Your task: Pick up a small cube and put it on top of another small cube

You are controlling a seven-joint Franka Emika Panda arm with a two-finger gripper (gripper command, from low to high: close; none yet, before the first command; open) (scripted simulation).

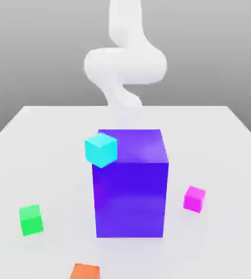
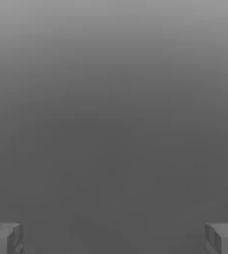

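The small magenta cube (image 1: 195, 198) sits on the white table (image 1: 40, 141) at the exterior view's right, close to the big block. The small green cube (image 1: 31, 219) rests on the table at the exterior view's left, nearer the front. My white arm (image 1: 125, 65) rises behind the big block, far from both cubes. In the hand view my gripper (image 2: 114, 238) is open: its two grey fingertips (image 2: 4, 238) stand wide apart with nothing between them, in front of plain grey background.
A big purple-blue block (image 1: 131, 185) stands mid-table between the two small cubes. A cyan cube (image 1: 101, 149) appears at its upper left corner. An orange cube (image 1: 85, 271) lies at the front edge.
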